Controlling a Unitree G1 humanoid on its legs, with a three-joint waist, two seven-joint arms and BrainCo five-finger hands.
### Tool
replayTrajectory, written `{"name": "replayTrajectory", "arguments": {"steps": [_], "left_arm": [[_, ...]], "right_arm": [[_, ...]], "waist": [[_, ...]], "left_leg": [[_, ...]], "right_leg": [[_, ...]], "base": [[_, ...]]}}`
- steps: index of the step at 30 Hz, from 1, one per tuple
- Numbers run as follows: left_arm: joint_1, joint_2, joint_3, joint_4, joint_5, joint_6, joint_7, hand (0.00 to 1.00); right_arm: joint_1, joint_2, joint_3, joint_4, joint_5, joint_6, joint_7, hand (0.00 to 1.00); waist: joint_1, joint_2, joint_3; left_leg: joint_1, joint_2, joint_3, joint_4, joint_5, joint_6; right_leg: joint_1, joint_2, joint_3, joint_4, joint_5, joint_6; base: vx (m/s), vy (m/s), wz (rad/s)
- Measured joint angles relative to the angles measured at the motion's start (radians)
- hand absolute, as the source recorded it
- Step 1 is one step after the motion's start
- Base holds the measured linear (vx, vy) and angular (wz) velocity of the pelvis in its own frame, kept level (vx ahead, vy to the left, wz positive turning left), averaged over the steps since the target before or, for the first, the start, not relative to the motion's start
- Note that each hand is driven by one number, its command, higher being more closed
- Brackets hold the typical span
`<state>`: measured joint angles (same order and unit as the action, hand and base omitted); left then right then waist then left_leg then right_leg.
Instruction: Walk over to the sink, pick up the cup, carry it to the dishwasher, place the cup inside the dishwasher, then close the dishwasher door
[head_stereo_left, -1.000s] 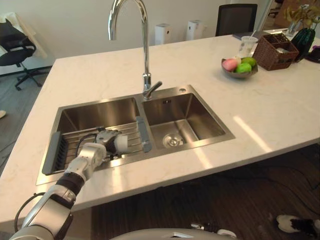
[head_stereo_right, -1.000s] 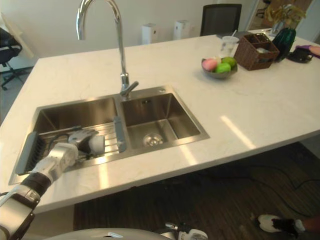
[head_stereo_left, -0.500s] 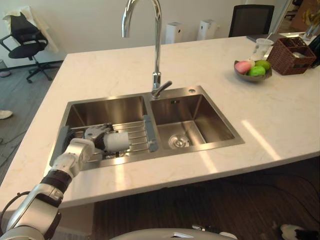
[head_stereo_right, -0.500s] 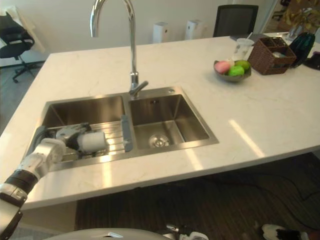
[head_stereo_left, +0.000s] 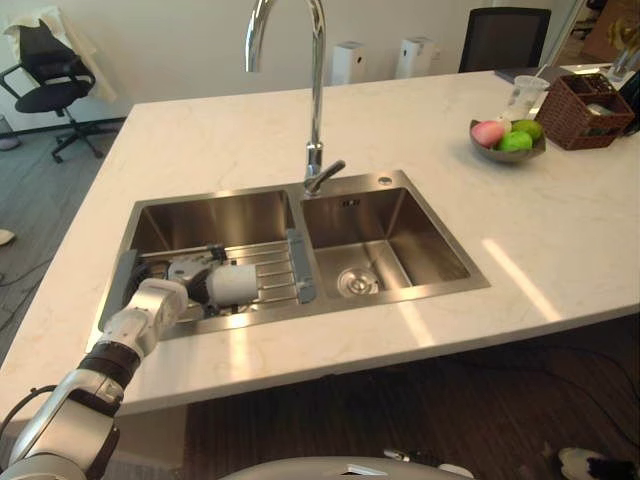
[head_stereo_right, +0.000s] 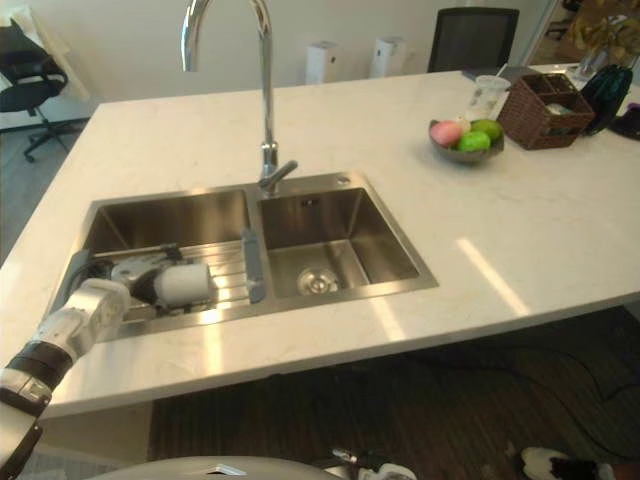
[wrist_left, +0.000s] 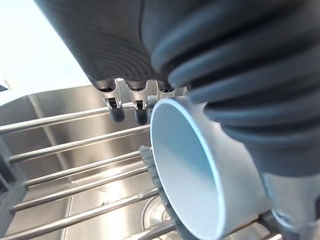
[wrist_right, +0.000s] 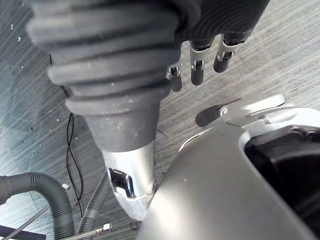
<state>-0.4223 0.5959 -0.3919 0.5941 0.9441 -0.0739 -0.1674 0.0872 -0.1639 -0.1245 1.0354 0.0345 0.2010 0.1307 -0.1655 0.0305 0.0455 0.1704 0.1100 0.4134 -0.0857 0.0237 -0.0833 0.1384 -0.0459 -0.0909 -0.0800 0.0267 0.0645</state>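
Cup (head_stereo_left: 236, 284) lies on its side on the drying rack (head_stereo_left: 272, 262) in the sink (head_stereo_left: 420, 297), so the left hand (head_stereo_left: 190, 278) reaches openly around its body sideways, probably to lift it out

- sink (head_stereo_left: 390, 235): brushed steel with a satin sheen.
- faucet (head_stereo_left: 316, 90): polished metal, mirror-bright.
- table (head_stereo_left: 520, 230): pale stone-look top, smooth and faintly glossy.
- cup (head_stereo_left: 234, 284): white, smooth, matt inside.
- rack (head_stereo_left: 272, 262): thin shiny metal rods with matt grey ends that look like plastic.
- basket (head_stereo_left: 590, 105): dark woven wicker, rough.
- left hand (head_stereo_left: 185, 280): dark, ribbed, matt cover; silvery fingers.
- floor (wrist_right: 280, 55): grey wood grain, matt.
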Motion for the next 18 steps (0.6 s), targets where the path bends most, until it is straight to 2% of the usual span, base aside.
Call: {"name": "replayTrajectory", "arguments": {"steps": [12, 13, 18], "left_arm": [[0.015, -0.025, 0.0, -0.035, -0.019, 0.014, -0.027, 0.0], [0.016, -0.029, 0.0, -0.036, -0.021, 0.02, -0.033, 1.0], [0.023, -0.044, 0.006, -0.052, -0.025, 0.052, -0.058, 1.0]], "right_arm": [[0.0, -0.001, 0.002, -0.001, 0.0, 0.001, 0.0, 0.0], [0.0, -0.001, 0.002, -0.001, 0.0, 0.001, 0.0, 0.0], [0.0, -0.003, 0.002, -0.001, 0.0, 0.005, 0.0, 0.0]], "waist": [[-0.001, -0.001, 0.002], [-0.001, -0.001, 0.002], [0.0, 0.0, 0.001]], "left_leg": [[0.0, 0.0, 0.0, 0.0, 0.0, 0.0], [0.0, 0.0, 0.0, 0.0, 0.0, 0.0], [0.002, 0.0, 0.0, 0.0, -0.001, 0.001]], "right_leg": [[0.0, 0.0, 0.0, 0.0, 0.0, 0.0], [0.0, 0.0, 0.0, 0.0, 0.0, 0.0], [0.002, 0.0, 0.0, 0.0, 0.0, 0.0]], "base": [[0.0, 0.0, 0.0], [0.0, 0.0, 0.0], [0.0, 0.0, 0.0]]}}
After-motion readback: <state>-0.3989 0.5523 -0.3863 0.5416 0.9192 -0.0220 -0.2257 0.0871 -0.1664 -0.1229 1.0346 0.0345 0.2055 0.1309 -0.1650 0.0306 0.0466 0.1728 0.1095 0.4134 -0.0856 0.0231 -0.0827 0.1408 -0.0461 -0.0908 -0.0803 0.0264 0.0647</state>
